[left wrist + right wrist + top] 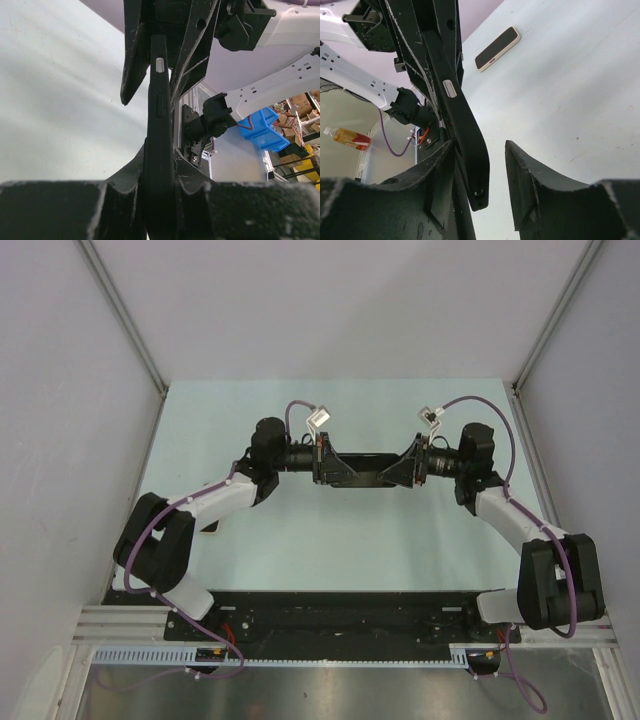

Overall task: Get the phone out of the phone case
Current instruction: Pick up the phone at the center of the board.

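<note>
**Case in mid-air between both arms; phone flat on the table.**

Black phone case (159,130) seen edge-on with side buttons showing, lifted clear of the table (580,90) over its middle. Left pincer (160,172), at the 9 o'clock end, clamped on one short end. Right pincer (481,150), at the 3 o'clock end, parted: one finger against the case wall, the other standing off, so no grip there. Phone (497,48) lying flat, dark glass up, pale rim, toward 12 o'clock in the right wrist view, well apart from the case; partly seen from overhead. Case judged empty, though inside not visible. Judged light, thin, probably springy at the lip, apt to twist when held by one end; best taken across the short ends. Phone judged stiff, smooth, slippery, breakable; best pinched gently across the long edges.
</note>
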Available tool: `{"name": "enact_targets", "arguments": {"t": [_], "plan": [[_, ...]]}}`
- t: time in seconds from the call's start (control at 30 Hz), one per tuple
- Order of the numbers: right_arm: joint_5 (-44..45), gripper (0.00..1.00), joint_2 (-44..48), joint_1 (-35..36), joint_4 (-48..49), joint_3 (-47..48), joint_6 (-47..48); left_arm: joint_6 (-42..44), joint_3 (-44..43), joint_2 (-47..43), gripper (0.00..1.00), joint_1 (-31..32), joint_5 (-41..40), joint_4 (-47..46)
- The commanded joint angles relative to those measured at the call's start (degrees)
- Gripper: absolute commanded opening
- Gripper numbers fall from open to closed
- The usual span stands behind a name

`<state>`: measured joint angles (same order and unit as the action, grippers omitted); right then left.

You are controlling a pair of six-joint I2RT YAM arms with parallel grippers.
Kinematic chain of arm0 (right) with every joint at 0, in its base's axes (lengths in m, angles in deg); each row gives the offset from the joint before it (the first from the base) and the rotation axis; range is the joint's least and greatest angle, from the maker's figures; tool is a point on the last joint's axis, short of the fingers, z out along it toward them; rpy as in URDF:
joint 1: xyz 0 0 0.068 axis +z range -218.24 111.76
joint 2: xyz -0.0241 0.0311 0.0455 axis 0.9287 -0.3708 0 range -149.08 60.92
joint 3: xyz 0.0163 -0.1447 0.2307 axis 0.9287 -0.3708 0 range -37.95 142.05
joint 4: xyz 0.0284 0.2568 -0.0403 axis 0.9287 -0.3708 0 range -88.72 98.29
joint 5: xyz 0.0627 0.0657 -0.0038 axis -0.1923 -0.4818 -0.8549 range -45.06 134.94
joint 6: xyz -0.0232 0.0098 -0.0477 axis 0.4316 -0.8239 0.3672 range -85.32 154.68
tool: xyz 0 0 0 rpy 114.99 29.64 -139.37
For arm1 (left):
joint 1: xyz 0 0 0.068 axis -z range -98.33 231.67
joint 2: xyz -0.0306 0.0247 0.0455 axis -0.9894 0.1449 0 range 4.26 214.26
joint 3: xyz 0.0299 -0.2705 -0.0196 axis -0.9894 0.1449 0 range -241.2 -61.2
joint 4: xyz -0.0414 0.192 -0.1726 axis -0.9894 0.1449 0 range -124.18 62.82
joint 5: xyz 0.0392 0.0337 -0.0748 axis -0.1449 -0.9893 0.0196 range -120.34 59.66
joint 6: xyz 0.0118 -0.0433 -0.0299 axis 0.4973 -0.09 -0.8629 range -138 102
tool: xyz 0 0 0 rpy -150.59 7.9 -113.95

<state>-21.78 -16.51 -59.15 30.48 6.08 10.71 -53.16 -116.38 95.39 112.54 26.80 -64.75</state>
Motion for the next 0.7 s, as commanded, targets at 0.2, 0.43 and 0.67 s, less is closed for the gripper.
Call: {"name": "enact_targets", "arguments": {"t": [0.2,0.43,0.67], "plan": [[2.2,0.56,1.4,-3.2,1.1,-0.3,-0.5,-1.5,-1.2,-1.3,0.0,0.3,1.4,-6.2],[0.1,0.62,4.1,-6.0,2.9,-0.3,-2.7,1.0,-1.5,-3.7,0.0,-1.3,1.6,-6.2],[-1.6,0.66,8.0,-8.2,4.4,-0.3,-4.6,0.6,-2.1,-7.7,0.0,-5.1,4.7,-6.1]]}}
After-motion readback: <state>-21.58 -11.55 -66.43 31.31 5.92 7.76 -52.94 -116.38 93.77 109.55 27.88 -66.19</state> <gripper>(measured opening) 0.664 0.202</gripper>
